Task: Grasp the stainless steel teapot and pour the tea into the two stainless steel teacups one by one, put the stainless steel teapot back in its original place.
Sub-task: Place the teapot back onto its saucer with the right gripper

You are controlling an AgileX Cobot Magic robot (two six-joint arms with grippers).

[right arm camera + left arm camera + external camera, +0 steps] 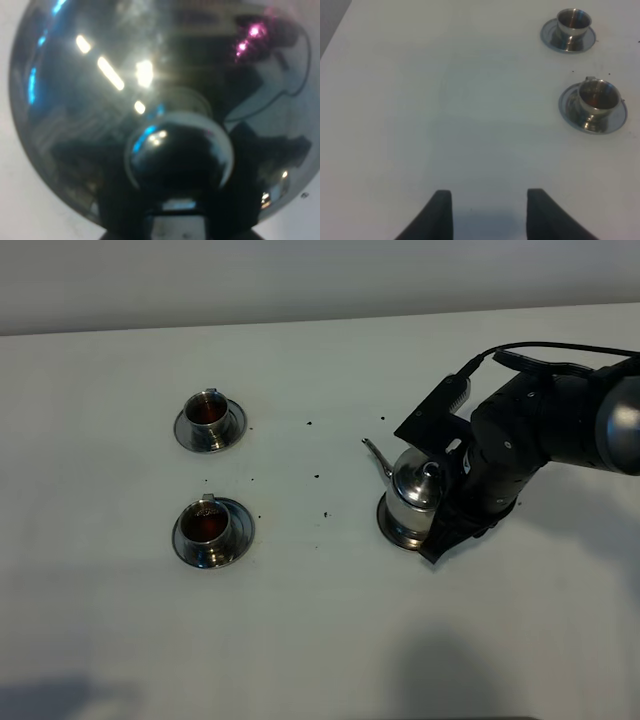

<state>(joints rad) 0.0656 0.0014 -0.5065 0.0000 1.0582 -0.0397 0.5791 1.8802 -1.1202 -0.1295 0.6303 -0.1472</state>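
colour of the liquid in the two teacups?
Reddish-brown, in both teacups; clearest in the exterior high view.

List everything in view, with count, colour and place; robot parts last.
teapot: one, shiny steel, standing upright on the table right of centre, spout pointing towards the cups.
teacups: two, shiny steel, each on its own saucer at the left; far one, near one; both hold dark reddish liquid.
saucers: two, steel; far, near.
specks: several, dark, scattered between cups and pot.
table: one, white.
left end effector: black, open, holding nothing.
right end effector: black, shut at the teapot's handle side.
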